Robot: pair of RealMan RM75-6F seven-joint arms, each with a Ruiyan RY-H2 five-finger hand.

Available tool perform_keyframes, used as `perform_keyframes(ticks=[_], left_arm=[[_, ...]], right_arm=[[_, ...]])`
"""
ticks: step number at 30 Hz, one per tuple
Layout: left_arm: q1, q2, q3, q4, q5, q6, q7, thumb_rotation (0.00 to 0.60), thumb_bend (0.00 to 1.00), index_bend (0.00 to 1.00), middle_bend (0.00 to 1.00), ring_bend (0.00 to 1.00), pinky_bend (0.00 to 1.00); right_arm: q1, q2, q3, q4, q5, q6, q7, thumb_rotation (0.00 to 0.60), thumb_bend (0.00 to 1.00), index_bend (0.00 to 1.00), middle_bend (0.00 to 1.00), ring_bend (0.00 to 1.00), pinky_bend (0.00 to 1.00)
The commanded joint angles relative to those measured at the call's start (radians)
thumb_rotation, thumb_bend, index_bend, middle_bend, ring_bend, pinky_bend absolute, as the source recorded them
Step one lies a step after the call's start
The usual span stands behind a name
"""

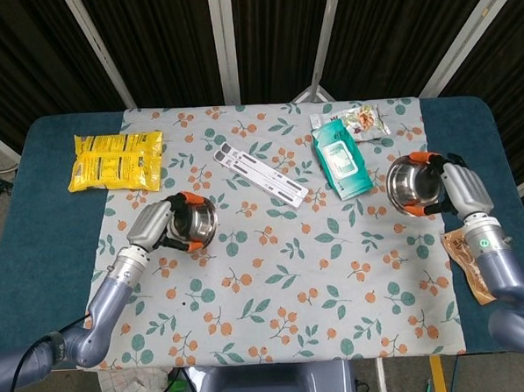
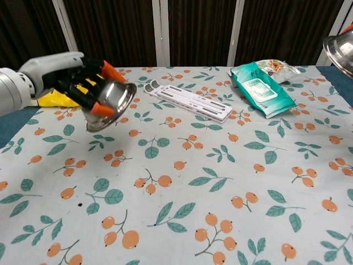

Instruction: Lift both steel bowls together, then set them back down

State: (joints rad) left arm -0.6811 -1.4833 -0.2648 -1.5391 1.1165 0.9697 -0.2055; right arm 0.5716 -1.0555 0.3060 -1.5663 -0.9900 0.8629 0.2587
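My left hand (image 1: 162,222) (image 2: 77,77) grips a steel bowl (image 1: 197,223) (image 2: 110,104) and holds it off the cloth, tilted with its mouth facing right. On the right side, my right hand (image 1: 456,190) holds the second steel bowl (image 1: 411,186) in the air, tilted toward the table's middle. In the chest view only this bowl's rim (image 2: 341,51) and an orange fingertip of the right hand show at the top right edge.
A floral tablecloth (image 1: 284,274) covers the table. A yellow snack bag (image 1: 116,161) lies at the back left, a white folded stand (image 1: 263,174) in the middle back, a teal wipes pack (image 1: 341,161) and a snack packet (image 1: 361,120) at the back right. A brown packet (image 1: 469,260) lies by my right forearm.
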Motion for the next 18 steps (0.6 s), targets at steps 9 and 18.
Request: perform_keyframes(ticks=[9, 18], left_arm=[[0.112, -0.038, -0.101, 0.114, 0.306, 0.279, -0.671, 0.600, 0.03, 0.38, 0.23, 0.22, 0.40], [0.069, -0.182, -0.078, 0.213, 0.367, 0.356, -0.704, 0.600, 0.03, 0.37, 0.23, 0.22, 0.40]], right_arm=[[-0.004, -0.061, 0.122, 0.033, -0.302, -0.094, 0.751, 0.600, 0.08, 0.37, 0.31, 0.40, 0.05], [0.048, -0.103, 0.108, -0.001, -0.425, -0.105, 0.981, 0.600, 0.08, 0.37, 0.31, 0.40, 0.05]])
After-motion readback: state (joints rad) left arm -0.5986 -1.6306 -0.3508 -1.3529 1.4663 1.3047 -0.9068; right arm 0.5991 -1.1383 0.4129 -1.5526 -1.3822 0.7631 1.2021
